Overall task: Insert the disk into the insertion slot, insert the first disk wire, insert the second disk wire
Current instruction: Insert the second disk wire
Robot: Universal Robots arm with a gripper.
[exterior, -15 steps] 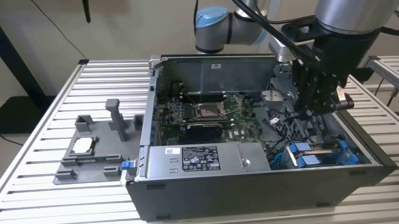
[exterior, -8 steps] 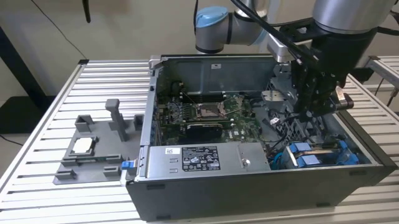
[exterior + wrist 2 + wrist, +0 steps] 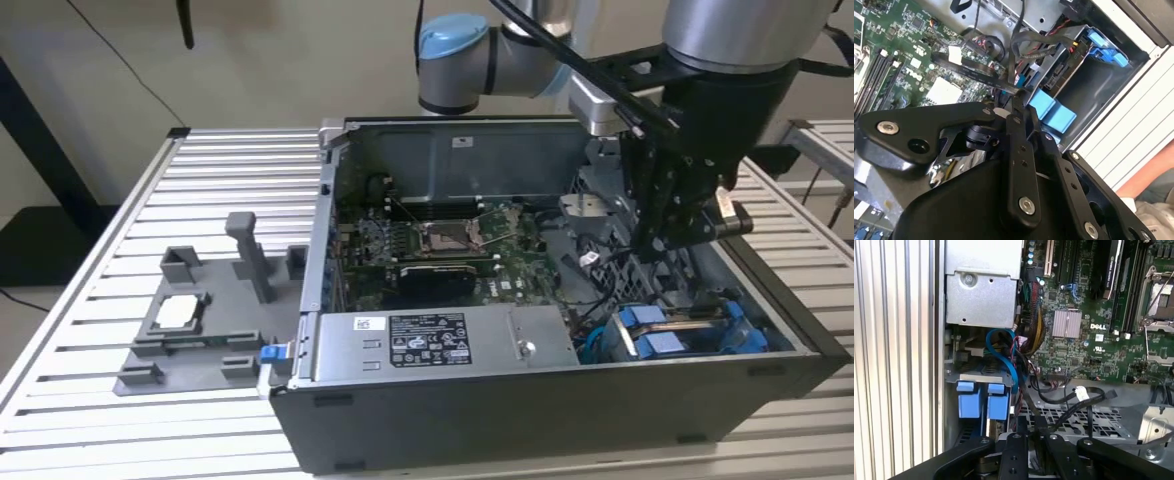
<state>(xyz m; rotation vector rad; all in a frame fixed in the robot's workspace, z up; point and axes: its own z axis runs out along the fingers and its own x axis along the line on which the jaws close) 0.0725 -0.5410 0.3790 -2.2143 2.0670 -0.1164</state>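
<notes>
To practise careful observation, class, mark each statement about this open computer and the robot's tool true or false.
1. The black computer case lies open on a ribbed metal table. True.
2. The tool hangs outside the case, over the table. False: it reaches inside the case, close to the grey metal drive bay with blue plastic parts.
3. The grey labelled power-supply box sits at the exterior view's left of that bay. True.
4. A fan covers the square CPU socket. False: the socket is uncovered.
</notes>
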